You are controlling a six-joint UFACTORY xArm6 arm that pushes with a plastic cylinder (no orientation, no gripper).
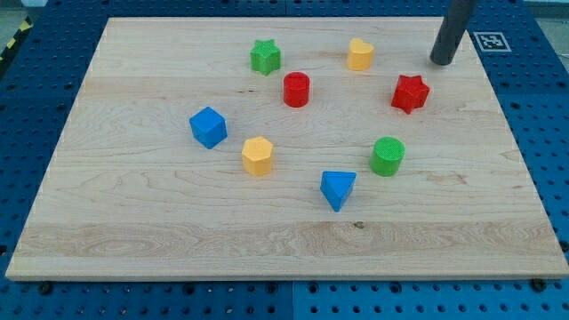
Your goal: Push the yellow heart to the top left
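Observation:
The yellow heart (359, 54) lies on the wooden board near the view's top, right of centre. My tip (441, 61) rests on the board to the right of the heart, well apart from it, and above the red star (410, 93). The rod rises out of the view's top edge.
A green star (265, 57) lies left of the heart, with a red cylinder (296, 90) between and below them. A blue cube (208, 127), a yellow hexagon (257, 156), a blue triangle (337, 188) and a green cylinder (388, 156) lie lower. The board's top left corner (111, 21) borders blue pegboard.

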